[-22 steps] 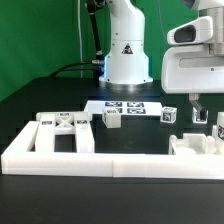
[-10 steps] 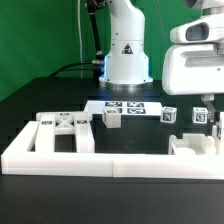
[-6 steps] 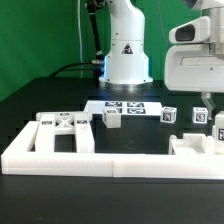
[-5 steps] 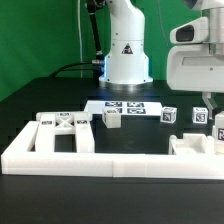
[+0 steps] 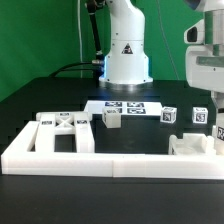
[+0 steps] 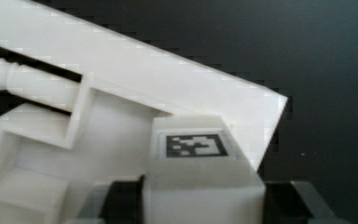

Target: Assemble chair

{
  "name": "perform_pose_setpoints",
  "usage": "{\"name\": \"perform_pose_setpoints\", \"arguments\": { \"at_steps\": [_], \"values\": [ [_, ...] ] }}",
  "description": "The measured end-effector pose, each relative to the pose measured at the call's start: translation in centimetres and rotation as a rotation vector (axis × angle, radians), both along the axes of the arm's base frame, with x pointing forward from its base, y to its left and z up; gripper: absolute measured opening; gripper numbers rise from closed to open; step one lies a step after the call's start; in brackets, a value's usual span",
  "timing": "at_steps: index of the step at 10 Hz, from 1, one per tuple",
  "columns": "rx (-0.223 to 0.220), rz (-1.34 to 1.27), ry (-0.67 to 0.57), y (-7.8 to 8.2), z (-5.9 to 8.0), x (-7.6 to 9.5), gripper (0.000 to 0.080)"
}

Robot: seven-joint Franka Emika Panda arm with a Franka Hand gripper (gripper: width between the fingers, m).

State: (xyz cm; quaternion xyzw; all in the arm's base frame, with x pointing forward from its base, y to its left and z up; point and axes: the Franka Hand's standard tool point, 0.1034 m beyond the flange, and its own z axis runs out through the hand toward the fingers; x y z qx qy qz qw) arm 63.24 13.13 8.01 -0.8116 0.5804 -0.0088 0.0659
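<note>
Straddling a tagged chair frame (image 6: 176, 100), pincer (image 6: 204, 198) sits at the exterior view's right edge, probably clamped on it.

Robot lab: green backdrop (image 5: 40, 30), black table (image 5: 40, 95)

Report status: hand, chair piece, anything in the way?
Hand straddles tagged chair piece; probably clamped on it. Ladder frame lies at exterior view's left. White recessed part and frame corner right by hand.
</note>
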Motion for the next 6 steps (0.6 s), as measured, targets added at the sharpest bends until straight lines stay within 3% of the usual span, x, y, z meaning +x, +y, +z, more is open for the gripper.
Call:
{"name": "perform_pose_setpoints", "arguments": {
  "at_steps": [1, 2, 3, 4, 6],
  "values": [
    [0.001, -0.011, 0.001, 0.02, 0.0, 0.0, 0.0291],
    [0.0, 0.001, 0.0, 0.06, -0.01, -0.02, 0.0356],
    [-0.004, 0.05, -0.005, 0.06, -0.01, -0.02, 0.054],
    [-0.007, 0.085, -0.009, 0.06, 0.07, -0.02, 0.0616],
    [-0.049, 0.356, -0.03, 0.0, 0.26, -0.04, 0.0643]
  ]
}}
